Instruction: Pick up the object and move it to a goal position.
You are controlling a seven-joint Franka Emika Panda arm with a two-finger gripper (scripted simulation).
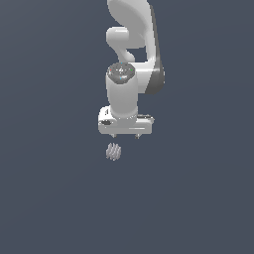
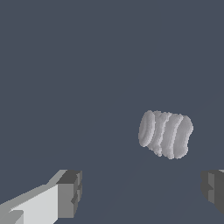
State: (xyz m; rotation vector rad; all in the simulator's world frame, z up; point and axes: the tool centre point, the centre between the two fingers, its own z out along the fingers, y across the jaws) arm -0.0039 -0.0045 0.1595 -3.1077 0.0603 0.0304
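The object is a small pale grey ribbed lump of several parallel fins, lying on the dark grey floor. In the exterior view it sits just below my gripper, a little toward the exterior view's left. My gripper hangs above it with its white bar level, open and empty. In the wrist view the object lies beyond the line between my two fingertips, nearer the other, dark fingertip. My gripper does not touch it.
The dark grey floor spreads flat all round, with no other objects or edges in view. The white arm rises behind the gripper.
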